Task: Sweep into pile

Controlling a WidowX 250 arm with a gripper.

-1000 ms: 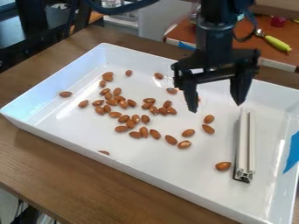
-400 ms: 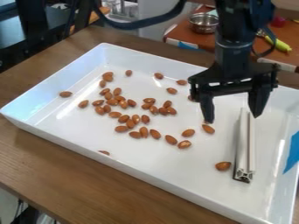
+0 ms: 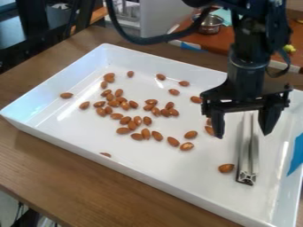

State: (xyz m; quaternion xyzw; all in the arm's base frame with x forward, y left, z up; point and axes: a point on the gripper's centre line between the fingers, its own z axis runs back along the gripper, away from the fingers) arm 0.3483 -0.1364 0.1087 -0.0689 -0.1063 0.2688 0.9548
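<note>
Camera view: at the left is the brown table, and on it sits a big white tray that goes across most of the frame. One nut lies by itself near the tray's left side. Next come the other nuts, spread loosely from the upper left to the middle. They look small, light and hard, so a push should make them slide or roll, and some may slip past the ends of the bar. A lone nut lies in the lower right, just beside the bar.

The gripper hangs in the right half, with its two fingers wide apart and nothing held. One finger shows on each side of the bar, but I can't tell if they are low enough to grab it. The bar lies flat in the tray at the right, pointing up and down the frame. It looks like metal, stiff and not too heavy, with smooth sides that might slip. The best place to pinch it is near its middle, across the thin way, so it won't tip or turn.

At the right edge is blue tape. I can't read any words on the bar, tray or tape.
</note>
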